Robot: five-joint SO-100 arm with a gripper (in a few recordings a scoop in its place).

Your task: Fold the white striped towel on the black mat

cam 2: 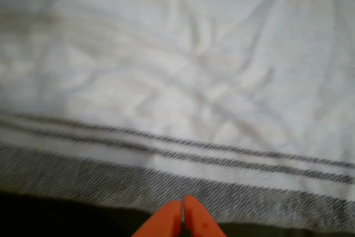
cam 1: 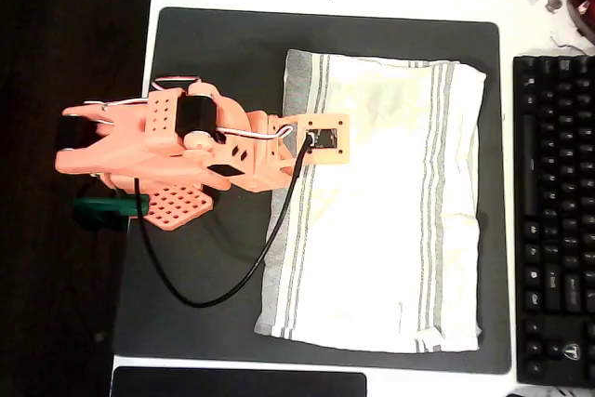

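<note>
Your orange plastic arm (cam 1: 177, 151) sits nearest the overhead camera, stretched from the nine o'clock side of the frame toward the centre, its wrist camera plate (cam 1: 323, 139) hanging over the towel's left border. A black cable (cam 1: 223, 290) loops down from that plate toward six o'clock and back up to the arm's base. Below lies the soft off-white towel with thin grey stripes (cam 1: 390, 220), spread open and roughly flat, faintly yellow-stained, occupying the right half of the large dark matte mat with rounded corners (cam 1: 232, 44). Its right edge reaches close to the mat's three o'clock border. You have a black keyboard (cam 1: 553, 220) at three o'clock off the mat, and a narrow glossy black pad (cam 1: 237, 383) at six o'clock.

Turning to the wrist view, your gripper (cam 2: 182, 215) shows at six o'clock as two orange fingertips (cam 2: 166, 221) pressed together, nothing between them. They sit just over the towel's grey woven border, where it meets the dark mat. The wrinkled cloth spreads toward twelve o'clock.
</note>
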